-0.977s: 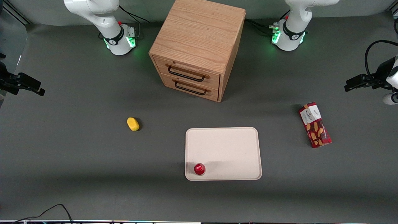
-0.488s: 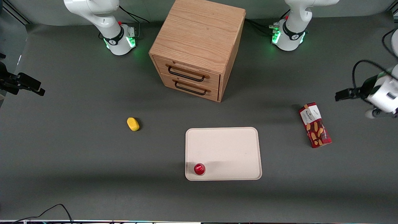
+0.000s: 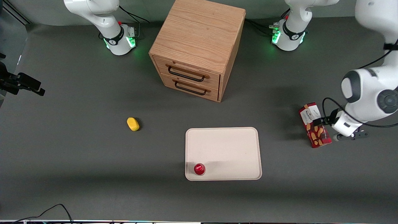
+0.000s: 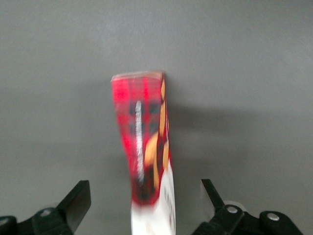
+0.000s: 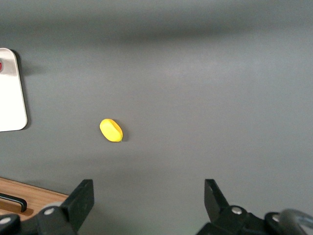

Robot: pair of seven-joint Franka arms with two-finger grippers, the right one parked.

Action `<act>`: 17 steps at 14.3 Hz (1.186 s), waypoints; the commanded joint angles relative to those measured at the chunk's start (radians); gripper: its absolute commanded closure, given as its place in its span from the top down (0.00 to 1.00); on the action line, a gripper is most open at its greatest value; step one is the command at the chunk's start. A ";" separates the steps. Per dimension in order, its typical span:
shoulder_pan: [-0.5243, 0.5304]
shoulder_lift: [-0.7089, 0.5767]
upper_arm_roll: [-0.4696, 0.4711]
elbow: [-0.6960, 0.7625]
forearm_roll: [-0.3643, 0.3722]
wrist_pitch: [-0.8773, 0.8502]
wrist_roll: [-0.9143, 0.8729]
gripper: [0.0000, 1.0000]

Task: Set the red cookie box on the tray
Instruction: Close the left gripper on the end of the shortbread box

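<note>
The tool (image 4: pixel 145 205) is open above the red cookie box (image 3: pixel 314 125), which lies on the surface (image 3: pixel 93 161), well apart from the tray (image 3: pixel 224 146).

The red cookie box (image 3: pixel 314 125) carries dark lettering on its white label that is too small to read; its red plaid side bears white text too.

front: high, looks steeply down on whole table (image 3: pixel 77 161), arm bases at its top edge | left wrist: close, looks down past open gripper (image 4: pixel 145 205) onto red cookie box (image 4: pixel 144 142), also in front (image 3: pixel 314 124) | right wrist: farther up, shares tray (image 5: pixel 12 98) corner and yellow object (image 5: pixel 111 130) with front
</note>
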 commanded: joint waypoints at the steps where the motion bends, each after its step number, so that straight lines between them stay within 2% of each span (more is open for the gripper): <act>1: -0.001 0.091 -0.001 0.007 -0.058 0.122 0.033 0.97; 2: -0.001 0.100 -0.001 0.007 -0.077 0.132 0.036 0.88; 5: -0.004 0.091 -0.001 -0.008 -0.086 0.129 0.036 0.31; 6: -0.004 0.082 -0.001 -0.017 -0.088 0.124 0.036 0.19; 9: -0.007 0.043 -0.001 -0.049 -0.105 0.112 0.036 0.15; 10: -0.007 0.040 -0.001 -0.051 -0.108 0.103 0.036 0.04; 11: -0.007 0.037 -0.001 -0.051 -0.108 0.092 0.036 0.00; 14: -0.010 -0.001 -0.003 -0.040 -0.109 0.022 0.024 0.00; 17: -0.020 -0.104 -0.003 0.048 -0.108 -0.243 -0.022 0.00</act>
